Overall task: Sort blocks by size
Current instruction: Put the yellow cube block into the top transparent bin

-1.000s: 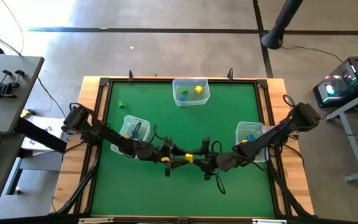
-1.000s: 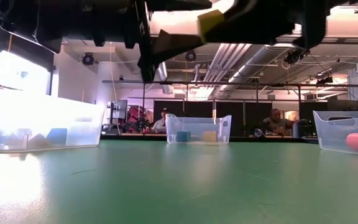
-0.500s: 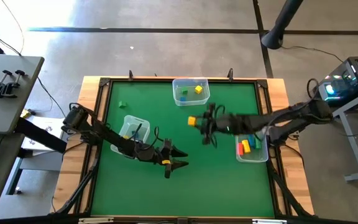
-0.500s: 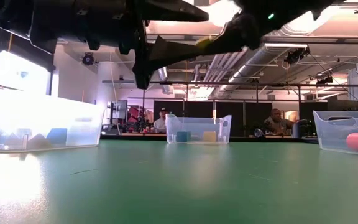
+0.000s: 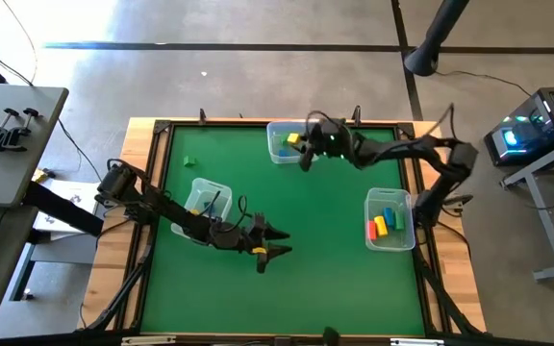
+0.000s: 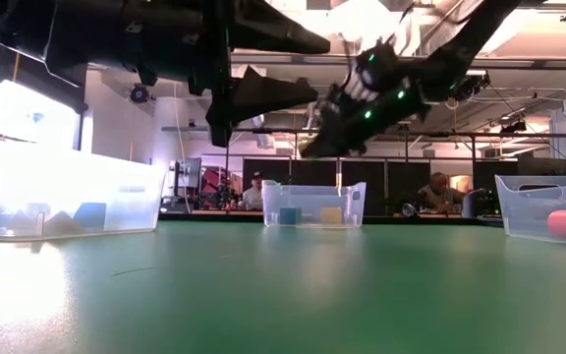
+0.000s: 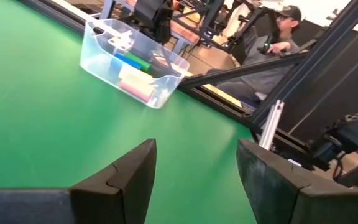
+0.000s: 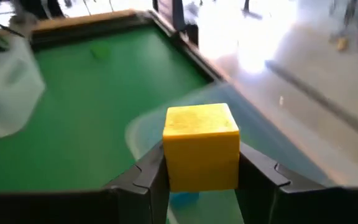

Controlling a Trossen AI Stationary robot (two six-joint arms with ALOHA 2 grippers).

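Observation:
My right gripper (image 5: 299,146) reaches in from the table's right and is shut on a yellow cube (image 8: 202,146), which it holds over the far clear bin (image 5: 279,128). The cube also shows in the high view (image 5: 293,139). A green piece (image 5: 282,150) lies in that bin. A green block (image 5: 189,161) lies on the mat at the far left. My left gripper (image 5: 279,243) is open and empty, above the mat near the table's middle, and it also shows in the left wrist view (image 7: 194,171). My right gripper pinches the yellow cube by two opposite side faces (image 8: 168,163) between its two fingers (image 8: 261,174). The cube is lifted clear, level, above the far bin's rim (image 8: 166,118).
A clear bin (image 5: 390,219) at the right holds red, yellow, green and blue pieces. Another clear bin (image 5: 208,200) stands at the left, partly under my left arm. A raised black frame (image 5: 142,173) edges the green mat. People sit beyond the far edge (image 6: 438,192).
My right gripper has carried the yellow cube from beside my left gripper at the table's middle toward the far edge, and the cube now hangs over the far bin.

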